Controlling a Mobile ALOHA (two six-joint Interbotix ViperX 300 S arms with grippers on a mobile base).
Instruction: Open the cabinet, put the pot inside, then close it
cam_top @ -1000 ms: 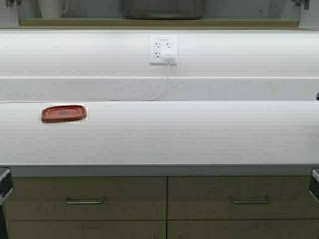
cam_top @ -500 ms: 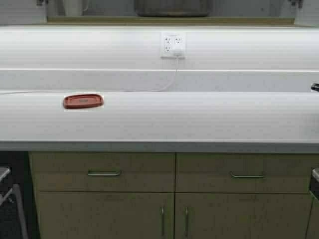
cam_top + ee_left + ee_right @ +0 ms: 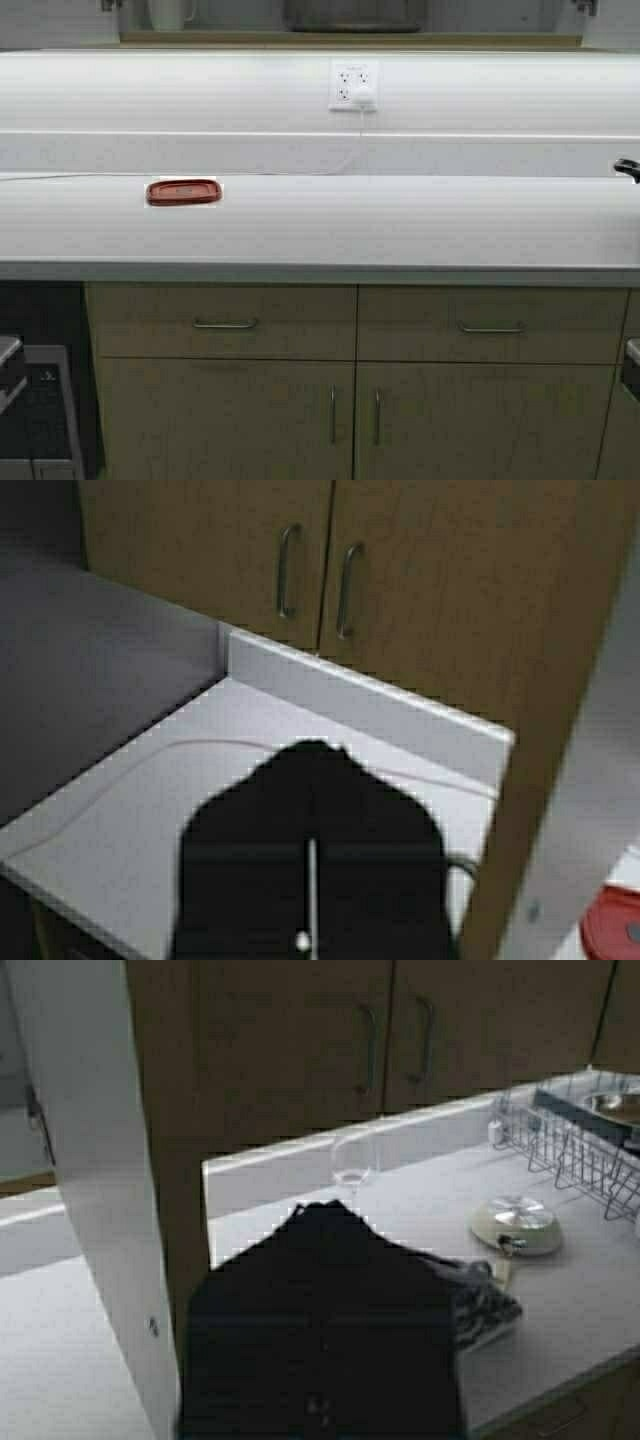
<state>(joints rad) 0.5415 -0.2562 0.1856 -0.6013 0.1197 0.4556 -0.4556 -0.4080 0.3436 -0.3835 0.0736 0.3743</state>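
The cabinet [image 3: 350,42] shows only its lowest part, with the open doors and tan bottom edge, along the top of the high view. The grey pot [image 3: 350,14] stands inside it, cut off by the frame. In the left wrist view my left gripper [image 3: 312,748] is shut and empty, just beside the edge of an open cabinet door [image 3: 540,740]. My right gripper [image 3: 325,1208] is shut too, holding nothing, next to the other open door [image 3: 90,1160]. Neither gripper can be made out in the high view.
A red lid [image 3: 183,191] lies on the white counter [image 3: 400,230], with floor cabinets [image 3: 225,400] below and an outlet [image 3: 354,84] behind. A wine glass [image 3: 352,1165], round disc [image 3: 515,1224], cloth [image 3: 485,1305] and dish rack [image 3: 565,1140] occupy the counter to the right.
The robot has backed away from the counter: the counter edge has risen in the high view, more of the floor cabinets shows, and the scene has shifted right.
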